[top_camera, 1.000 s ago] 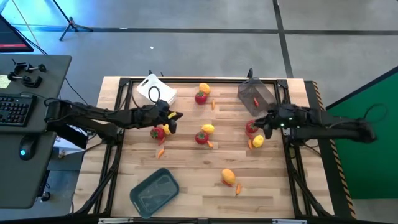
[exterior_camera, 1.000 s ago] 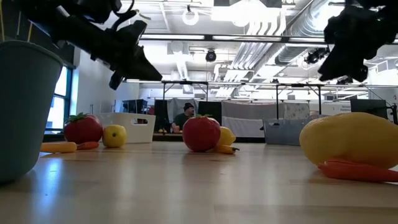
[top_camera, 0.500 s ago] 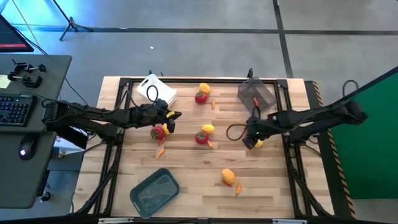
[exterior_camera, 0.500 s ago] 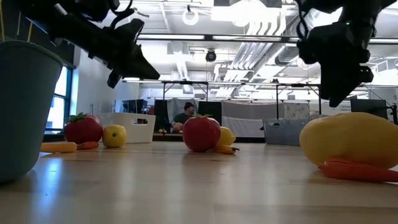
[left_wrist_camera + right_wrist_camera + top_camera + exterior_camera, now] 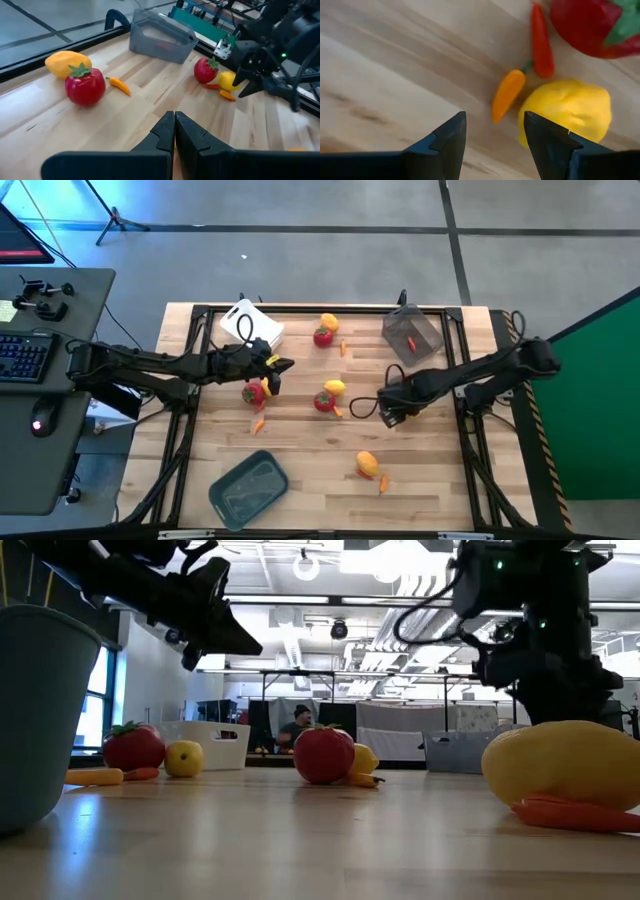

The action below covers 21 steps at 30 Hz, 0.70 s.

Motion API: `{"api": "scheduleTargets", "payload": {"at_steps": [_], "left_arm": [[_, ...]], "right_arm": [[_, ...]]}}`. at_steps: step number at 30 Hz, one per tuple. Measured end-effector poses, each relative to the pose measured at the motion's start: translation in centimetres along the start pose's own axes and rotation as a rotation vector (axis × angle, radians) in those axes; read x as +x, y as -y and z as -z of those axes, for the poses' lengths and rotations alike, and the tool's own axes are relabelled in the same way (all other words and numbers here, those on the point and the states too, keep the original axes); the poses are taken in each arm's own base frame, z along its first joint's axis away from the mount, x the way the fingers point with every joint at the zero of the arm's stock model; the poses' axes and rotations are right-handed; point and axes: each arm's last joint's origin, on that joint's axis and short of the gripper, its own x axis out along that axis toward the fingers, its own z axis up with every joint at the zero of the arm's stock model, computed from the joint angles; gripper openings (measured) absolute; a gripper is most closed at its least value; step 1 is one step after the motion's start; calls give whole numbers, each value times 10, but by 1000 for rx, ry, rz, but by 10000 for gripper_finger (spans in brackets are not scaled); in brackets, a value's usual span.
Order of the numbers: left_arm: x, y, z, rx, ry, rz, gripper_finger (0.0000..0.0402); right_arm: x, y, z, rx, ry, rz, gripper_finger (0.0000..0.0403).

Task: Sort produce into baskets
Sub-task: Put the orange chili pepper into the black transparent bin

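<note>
Now the right gripper (image 5: 388, 412) has swung in from the 3 o'clock side of the worktop (image 5: 300, 470) toward its middle, its fingers spread above a small orange pepper (image 5: 506, 94) lying beside a yellow fruit (image 5: 572, 111) and a red fruit (image 5: 592, 22). That pepper looks like its next pick. The left gripper (image 5: 174, 131), pressed together, hangs empty toward 9 o'clock.

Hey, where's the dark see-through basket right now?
In the high view the dark see-through basket sits at the table's far edge on the right side, beyond the right gripper, with a small red piece inside.
</note>
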Motion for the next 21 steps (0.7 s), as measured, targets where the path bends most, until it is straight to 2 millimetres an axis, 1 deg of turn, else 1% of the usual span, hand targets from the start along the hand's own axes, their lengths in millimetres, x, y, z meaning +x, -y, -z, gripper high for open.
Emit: {"api": "scheduleTargets", "payload": {"at_steps": [7, 13, 21], "left_arm": [[0, 0, 0, -1, 1, 2, 0], [0, 0, 0, 0, -2, 10, 0], [0, 0, 0, 7, -4, 9, 0]], "right_arm": [[17, -6, -3, 18, 2, 72, 188], [28, -9, -5, 17, -6, 99, 188], [34, -14, -7, 23, -5, 98, 187]]}}
